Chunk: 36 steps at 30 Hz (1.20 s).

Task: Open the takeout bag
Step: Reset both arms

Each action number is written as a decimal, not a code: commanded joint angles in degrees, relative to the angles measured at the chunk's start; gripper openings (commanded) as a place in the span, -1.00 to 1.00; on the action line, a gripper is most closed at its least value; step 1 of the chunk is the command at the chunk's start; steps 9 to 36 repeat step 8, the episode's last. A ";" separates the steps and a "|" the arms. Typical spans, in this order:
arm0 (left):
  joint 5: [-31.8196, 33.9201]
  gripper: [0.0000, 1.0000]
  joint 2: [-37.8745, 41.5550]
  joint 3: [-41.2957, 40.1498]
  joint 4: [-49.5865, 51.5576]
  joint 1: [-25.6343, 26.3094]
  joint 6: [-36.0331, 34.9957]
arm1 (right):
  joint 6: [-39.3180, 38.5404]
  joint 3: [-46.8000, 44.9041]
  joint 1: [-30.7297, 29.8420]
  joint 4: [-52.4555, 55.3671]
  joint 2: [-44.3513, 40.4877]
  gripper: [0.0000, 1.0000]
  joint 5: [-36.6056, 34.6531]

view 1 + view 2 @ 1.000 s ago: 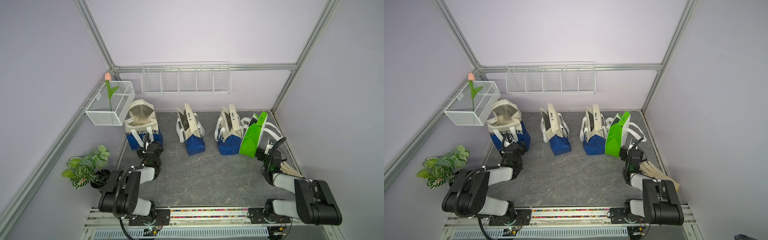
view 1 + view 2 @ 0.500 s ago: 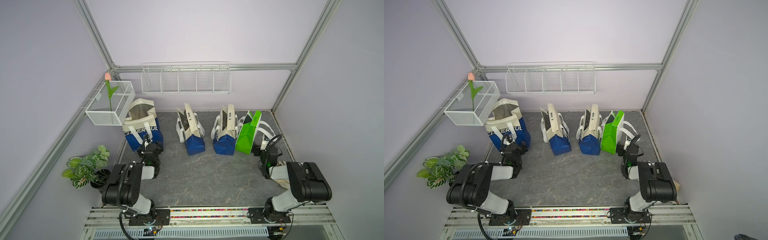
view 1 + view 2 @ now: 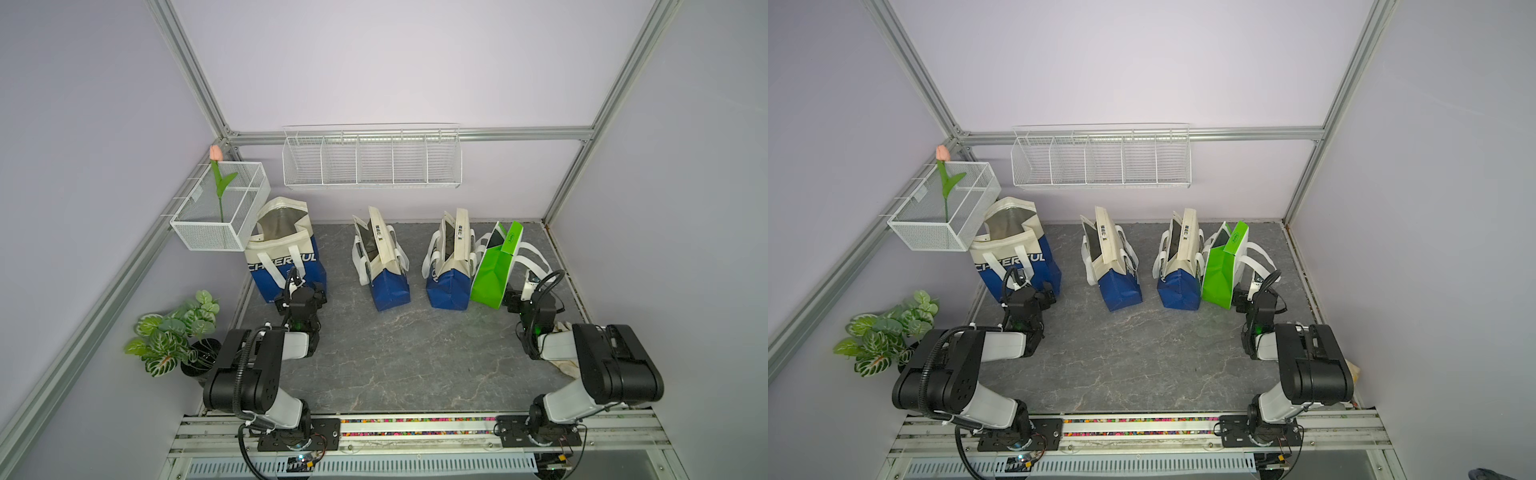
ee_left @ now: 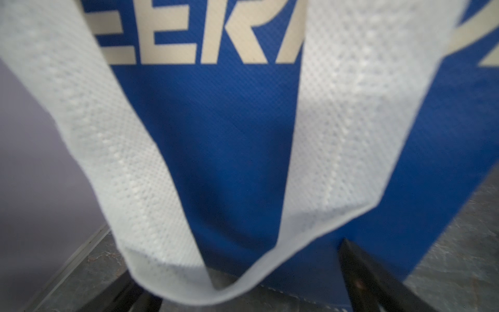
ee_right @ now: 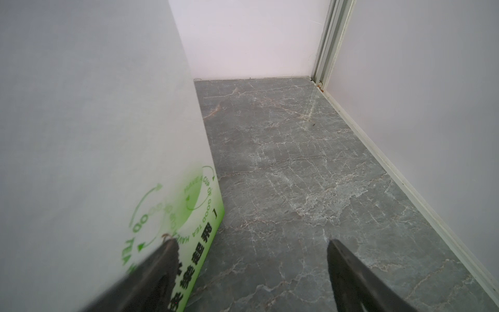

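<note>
- While the left gripper [image 3: 296, 291] sits spread at the foot of the big blue takeout bag [image 3: 270, 270], leftmost in the row, the white handle strap [image 4: 337, 135] droops between its jaws, unpinched.
- Bag mouth gapes; opening judged nearly done.
- Right gripper [image 5: 251, 245] spread beside the green bag [image 5: 81, 135], holding nothing; contact unclear.
- If closing: pinch the strap only and draw gently, or the bag may tip.
</note>
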<state>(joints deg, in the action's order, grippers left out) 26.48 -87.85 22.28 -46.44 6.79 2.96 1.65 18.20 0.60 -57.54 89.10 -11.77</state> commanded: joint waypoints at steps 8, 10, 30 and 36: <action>-1.08 0.99 0.84 1.65 0.53 -0.36 0.62 | -2.48 1.52 -0.82 1.83 -0.30 0.77 2.68; -1.08 0.99 0.84 1.65 0.53 -0.36 0.62 | -2.48 1.52 -0.82 1.83 -0.30 0.77 2.68; -1.08 0.99 0.84 1.65 0.53 -0.36 0.62 | -2.48 1.52 -0.82 1.83 -0.30 0.77 2.68; -1.08 0.99 0.84 1.65 0.53 -0.36 0.62 | -2.48 1.52 -0.82 1.83 -0.30 0.77 2.68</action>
